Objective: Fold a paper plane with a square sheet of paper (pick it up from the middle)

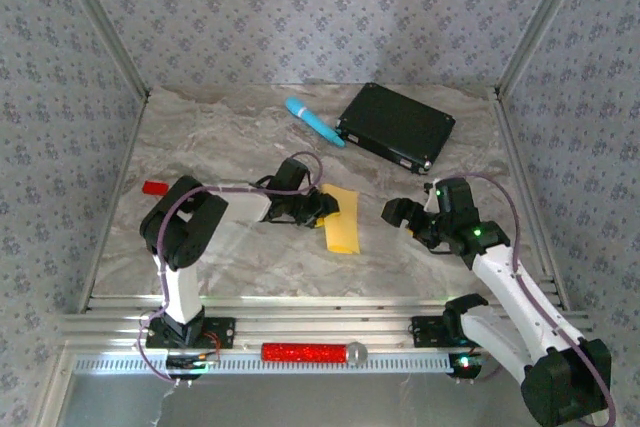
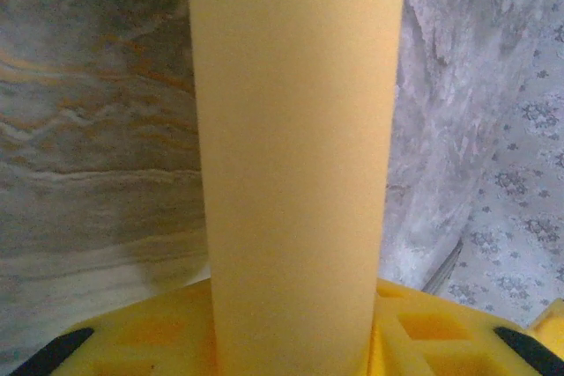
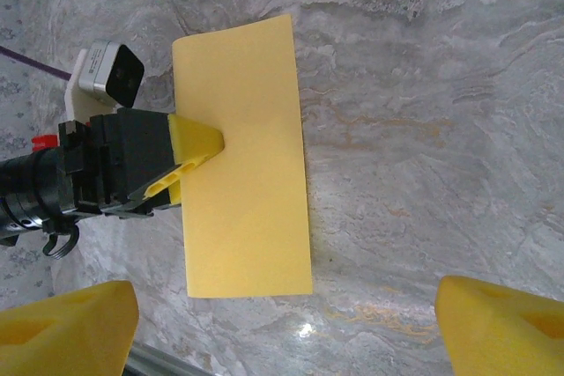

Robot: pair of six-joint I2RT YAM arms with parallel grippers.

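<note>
the thin yellow-orange paper sheet (image 3: 247,173) is lying halved on the grey marble desk (image 3: 423,85), my left fingers (image 3: 196,143) straddling its long edge, clamped or slack i cannot tell. my right fingers (image 3: 70,323) are hanging spread, empty; next, i'm judging, a corner needs lifting.

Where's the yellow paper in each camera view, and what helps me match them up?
Top external: the paper lies at centre.
Left wrist: the paper is a tall band up the middle.
Right wrist: the paper lies left of centre.
Shared landmark: the left gripper at its long edge.
</note>
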